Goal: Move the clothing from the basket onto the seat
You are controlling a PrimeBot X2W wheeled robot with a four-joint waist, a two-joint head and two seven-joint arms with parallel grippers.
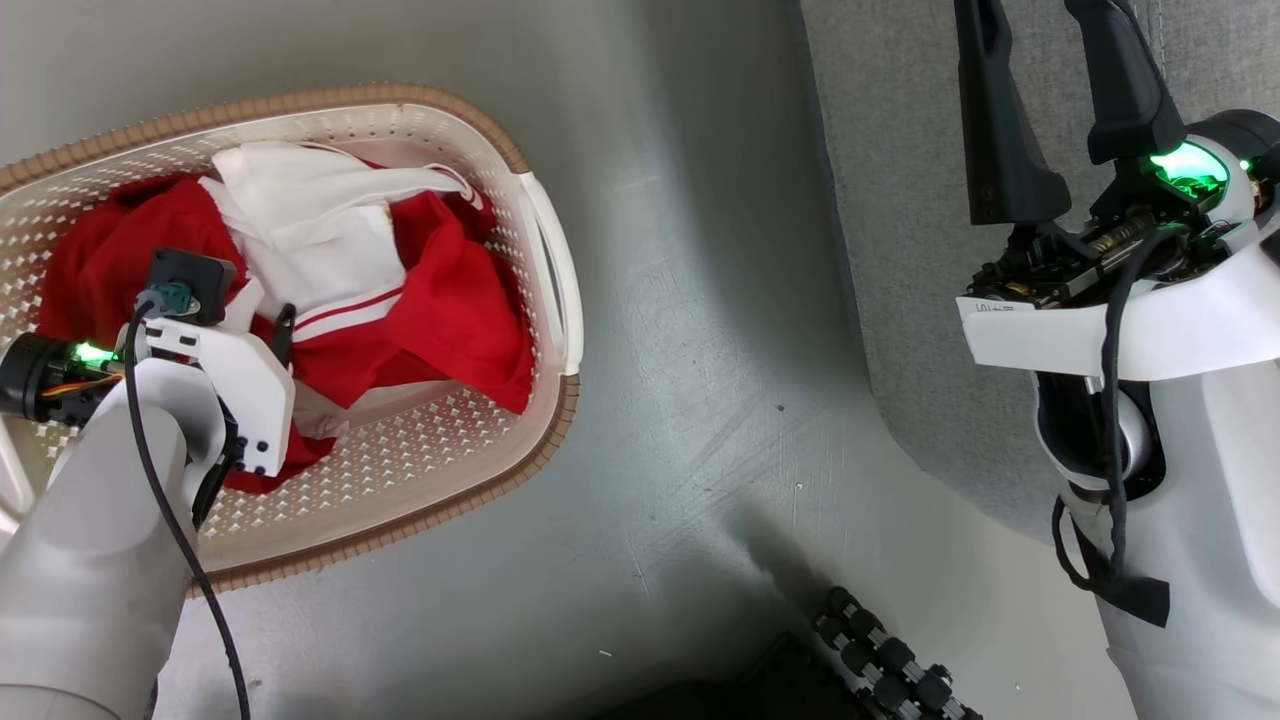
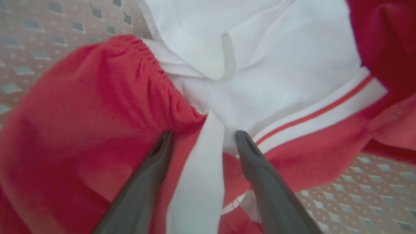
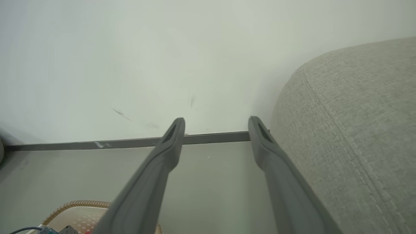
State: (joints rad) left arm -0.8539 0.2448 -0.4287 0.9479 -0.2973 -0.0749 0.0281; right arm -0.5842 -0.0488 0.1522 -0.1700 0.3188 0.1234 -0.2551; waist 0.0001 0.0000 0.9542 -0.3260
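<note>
red-white clothing, cream basket, grey seat

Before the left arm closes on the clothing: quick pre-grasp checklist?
1. Left fingers open: ok, spread wide.
2. Fabric between them: ok, a white strip of the clothing lies between the tips.
3. Clothing inside the basket: ok.
4. Fabric free of the basket's holes: cannot tell.
5. Right fingers open, empty, away from the basket: ok.
6. Room on the seat: ok, the broad part in view is clear.
</note>
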